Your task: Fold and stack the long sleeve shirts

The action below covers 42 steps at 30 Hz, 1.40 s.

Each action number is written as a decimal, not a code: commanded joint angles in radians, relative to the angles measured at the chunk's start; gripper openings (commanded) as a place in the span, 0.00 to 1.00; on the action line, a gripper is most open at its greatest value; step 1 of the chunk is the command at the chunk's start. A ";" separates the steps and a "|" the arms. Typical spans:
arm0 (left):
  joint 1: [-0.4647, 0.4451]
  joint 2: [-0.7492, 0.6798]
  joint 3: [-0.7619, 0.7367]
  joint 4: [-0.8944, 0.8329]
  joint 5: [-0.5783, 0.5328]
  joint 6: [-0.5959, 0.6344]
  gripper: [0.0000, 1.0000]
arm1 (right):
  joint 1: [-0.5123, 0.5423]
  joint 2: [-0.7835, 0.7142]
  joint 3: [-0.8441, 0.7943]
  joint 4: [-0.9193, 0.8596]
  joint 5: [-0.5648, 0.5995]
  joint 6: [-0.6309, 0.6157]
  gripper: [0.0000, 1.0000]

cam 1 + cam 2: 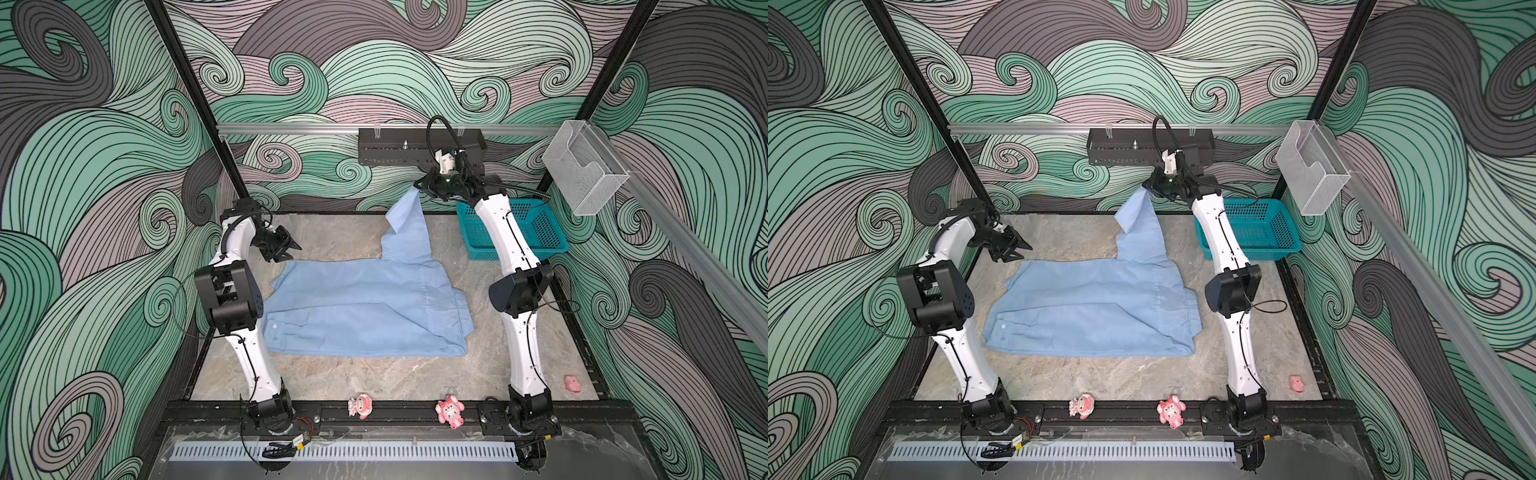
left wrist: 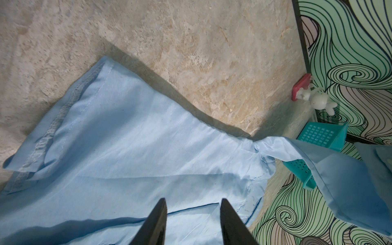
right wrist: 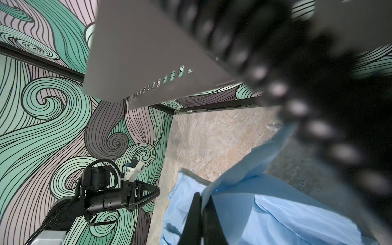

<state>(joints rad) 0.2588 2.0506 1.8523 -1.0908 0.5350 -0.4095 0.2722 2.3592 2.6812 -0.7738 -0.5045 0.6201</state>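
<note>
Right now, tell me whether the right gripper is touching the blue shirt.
Touching. The right wrist view shows the right gripper shut on fabric of the blue shirt; in a top view the sleeve rises taut to it.

On my feed a teal perforated basket (image 1: 540, 228) sits in the far right corner of the marbled surface (image 1: 353, 380). Two toy figures stand apart on the black front rail, one pink-and-white figure (image 1: 360, 406) and one pinker figure (image 1: 449, 410). A small pink toy (image 1: 573, 383) lies on the surface near its right edge. A black perforated box (image 1: 395, 149) hangs on the rear rail, and a silver mesh holder (image 1: 582, 170) on the right rail. Swirl-patterned walls (image 1: 374, 62) surround it all. In the left wrist view I make out a white rabbit figurine (image 2: 320, 101) just beside a red block (image 2: 301, 87).
</note>
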 commanded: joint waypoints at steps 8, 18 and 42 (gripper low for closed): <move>0.028 0.136 0.152 -0.069 -0.125 0.034 0.44 | 0.003 -0.029 -0.044 -0.013 -0.012 -0.018 0.00; 0.008 0.406 0.449 -0.254 -0.296 0.067 0.43 | 0.010 -0.107 -0.161 -0.013 -0.005 -0.070 0.00; -0.006 0.579 0.592 -0.231 -0.242 0.061 0.24 | 0.013 -0.110 -0.192 -0.010 -0.008 -0.097 0.00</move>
<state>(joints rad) 0.2592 2.6026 2.4149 -1.2869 0.2848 -0.3588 0.2832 2.2818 2.4939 -0.7891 -0.5056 0.5430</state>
